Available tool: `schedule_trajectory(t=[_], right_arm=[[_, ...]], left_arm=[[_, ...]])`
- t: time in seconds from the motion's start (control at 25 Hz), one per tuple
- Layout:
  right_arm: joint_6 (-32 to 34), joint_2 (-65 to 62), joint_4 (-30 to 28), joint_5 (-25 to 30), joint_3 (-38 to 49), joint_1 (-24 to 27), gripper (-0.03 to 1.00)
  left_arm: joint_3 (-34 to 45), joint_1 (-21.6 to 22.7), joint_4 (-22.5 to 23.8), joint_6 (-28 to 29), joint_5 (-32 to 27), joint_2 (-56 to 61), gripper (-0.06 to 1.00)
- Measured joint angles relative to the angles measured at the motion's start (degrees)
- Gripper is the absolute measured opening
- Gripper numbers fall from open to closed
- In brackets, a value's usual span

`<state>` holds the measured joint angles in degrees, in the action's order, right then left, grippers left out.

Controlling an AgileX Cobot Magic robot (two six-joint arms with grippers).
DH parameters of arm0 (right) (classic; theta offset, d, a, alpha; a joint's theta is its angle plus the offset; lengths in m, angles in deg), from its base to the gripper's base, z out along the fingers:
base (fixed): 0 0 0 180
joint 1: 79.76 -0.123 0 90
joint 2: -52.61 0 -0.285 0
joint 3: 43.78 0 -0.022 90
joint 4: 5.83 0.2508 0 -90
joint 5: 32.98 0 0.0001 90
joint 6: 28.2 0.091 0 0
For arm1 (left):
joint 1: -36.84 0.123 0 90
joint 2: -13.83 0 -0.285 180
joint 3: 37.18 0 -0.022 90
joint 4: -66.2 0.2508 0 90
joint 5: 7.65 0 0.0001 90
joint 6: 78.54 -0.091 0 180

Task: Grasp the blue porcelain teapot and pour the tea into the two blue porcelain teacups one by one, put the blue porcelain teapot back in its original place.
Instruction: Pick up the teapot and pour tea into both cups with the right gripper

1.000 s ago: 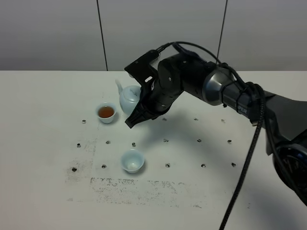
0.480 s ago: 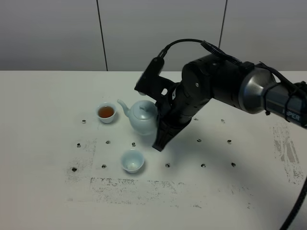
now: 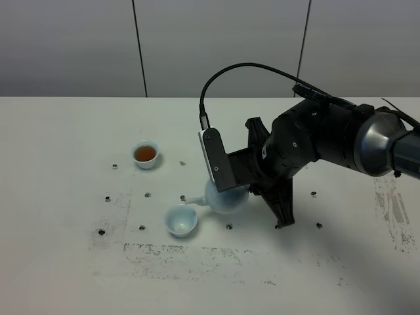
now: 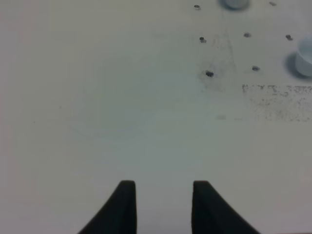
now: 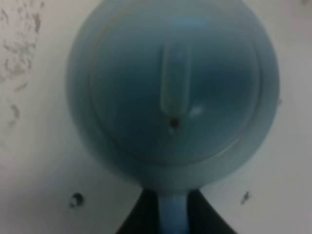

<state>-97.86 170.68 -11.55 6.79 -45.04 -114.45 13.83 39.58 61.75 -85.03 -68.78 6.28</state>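
Note:
The blue porcelain teapot [image 3: 223, 197] hangs tilted in my right gripper [image 3: 241, 186], which is shut on its loop handle. Its spout points left, just over the rim of the near teacup [image 3: 182, 221], whose inside looks pale. No stream of tea shows. The far teacup [image 3: 146, 154] holds brown tea. The right wrist view shows the teapot's lid [image 5: 173, 97] from close up, with the handle between my right gripper's [image 5: 171, 217] dark fingers. My left gripper [image 4: 163, 202] is open and empty over bare table. Both cups show at that view's edges: one [image 4: 305, 58] and the other [image 4: 235, 4].
The white table [image 3: 65, 197] has rows of small dark holes and a scuffed grey patch in front of the near cup. The right arm and its cable span the table's middle and right. Grey wall panels stand behind.
My right gripper has carried the teapot from beside the far cup forward to the near cup. It has tipped the teapot so the spout now points down at that cup.

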Motion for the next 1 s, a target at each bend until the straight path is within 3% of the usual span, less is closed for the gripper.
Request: schedule_trajectory(t=[0.32,0.6,1.0], right_arm=[[-0.1,0.0,-9.9,-1.7,0.0,-2.0,0.06],[2.5,0.1,-14.6,-5.4,0.0,-3.3,0.06],[5.3,1.6,-21.4,-6.0,0.0,-5.1,0.06]], left_arm=[[0.0,0.0,0.0,0.0,0.0,0.0,0.34],[0.0,0.0,0.0,0.0,0.0,0.0,0.34],[0.0,0.0,0.0,0.0,0.0,0.0,0.34]])
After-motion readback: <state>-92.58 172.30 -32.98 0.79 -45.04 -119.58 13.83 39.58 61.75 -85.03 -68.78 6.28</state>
